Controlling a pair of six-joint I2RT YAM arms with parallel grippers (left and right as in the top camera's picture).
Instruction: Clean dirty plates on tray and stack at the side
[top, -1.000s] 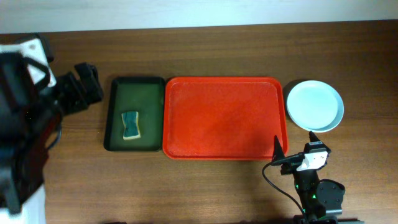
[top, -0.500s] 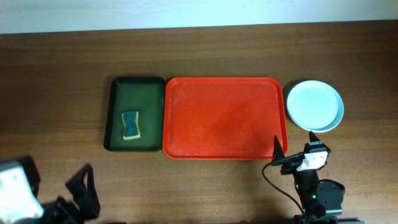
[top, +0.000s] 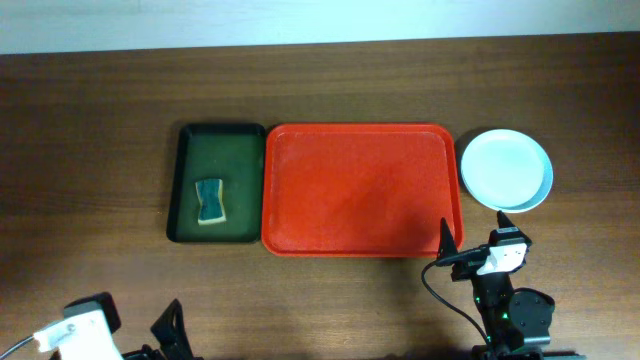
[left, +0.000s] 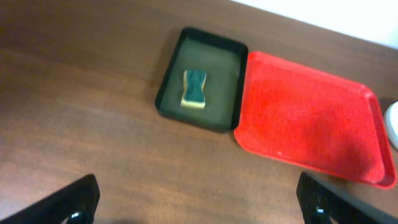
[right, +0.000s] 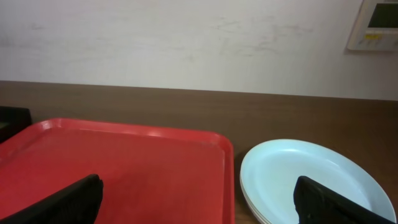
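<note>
The red tray (top: 360, 190) lies in the middle of the table with nothing on it. The plates (top: 505, 170) sit stacked on the table just right of the tray, a pale blue one on top; the right wrist view shows the stack (right: 311, 177) with further rims under it. My right gripper (top: 475, 230) hovers open near the tray's front right corner, its fingers (right: 68, 202) wide apart and empty. My left gripper (left: 199, 208) is open and empty over bare wood at the front left. My left arm (top: 90, 335) just shows at the bottom edge.
A dark green tray (top: 190, 190) stands left of the red tray and holds a blue-and-yellow sponge (top: 209, 201). In the left wrist view the sponge (left: 194, 88) lies in the green tray (left: 214, 68). A pale wall runs behind the table.
My left arm has swung from the far left side of the table down to the front left edge. The right arm, plates and trays have not moved.
</note>
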